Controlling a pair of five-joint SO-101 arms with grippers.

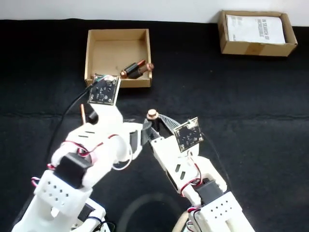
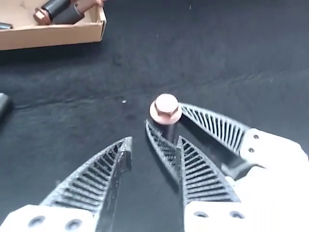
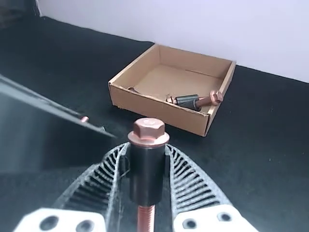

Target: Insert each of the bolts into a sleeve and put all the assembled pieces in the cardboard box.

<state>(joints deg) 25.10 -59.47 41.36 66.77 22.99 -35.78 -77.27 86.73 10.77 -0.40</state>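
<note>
My right gripper [image 3: 146,151] is shut on a black sleeve [image 3: 146,169] with a copper bolt [image 3: 148,130] through it, held upright; the thread sticks out below. In the high view this right gripper [image 1: 152,123] is at mid-table, in front of the cardboard box [image 1: 91,53]. My left gripper [image 2: 154,142] stands open right beside it, its fingers [image 2: 104,174] flanking one finger of the right gripper, just short of the bolt head [image 2: 165,108]. An assembled bolt and sleeve [image 1: 137,70] lie in the box's near right corner. A loose copper bolt [image 1: 83,113] is by the left arm.
A second cardboard box [image 1: 227,41] with a printed sheet in it sits at the far right. A dark piece [image 2: 3,104] lies on the black mat at the edge of the left wrist view. The mat to the right of the arms is open.
</note>
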